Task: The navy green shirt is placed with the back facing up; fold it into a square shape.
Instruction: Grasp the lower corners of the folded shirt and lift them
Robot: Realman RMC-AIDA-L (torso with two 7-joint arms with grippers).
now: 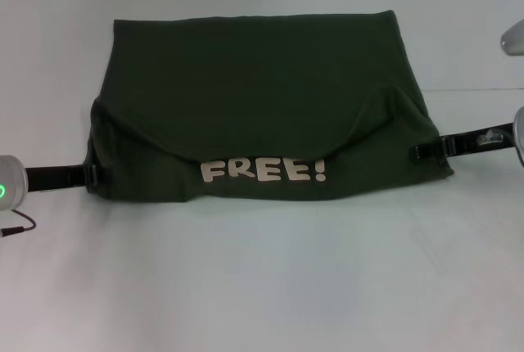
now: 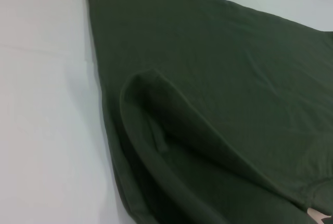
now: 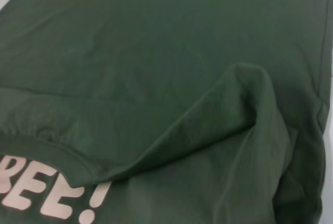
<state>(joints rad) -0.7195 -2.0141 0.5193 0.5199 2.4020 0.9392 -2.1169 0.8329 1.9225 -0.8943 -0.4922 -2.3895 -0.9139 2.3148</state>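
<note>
**Shirt half-folded, a gripper at each near corner**

The shirt (image 1: 262, 106) lies in the middle of the white table (image 1: 262, 286), spread wide, with its far edge straight and flat. The near part is doubled over, so a strip of the front faces up along the near edge, and the cream "FREE!" lettering (image 1: 264, 170) reads there (right way up from the head camera). Above the lettering the upper layer sags in a shallow curve, higher at both sides and lowest in the middle.

The left gripper (image 1: 97, 174) comes in low from the left and meets the shirt at its near left corner. Its black fingers (image 1: 92, 175) touch the cloth edge, which is bunched up just there. Whether they pinch the cloth cannot be told from the head view.

The right gripper (image 1: 419, 152) reaches in from the right at the near right corner, where the cloth rises in a small peak. Its dark tip sits against the fold; again the hold itself is hidden, so I cannot tell whether it is closed on the cloth.

The left wrist view shows a thick rolled fold (image 2: 171, 146) of cloth beside bare table. The right wrist view shows the peak (image 3: 250, 94) and the end of the lettering.
</note>
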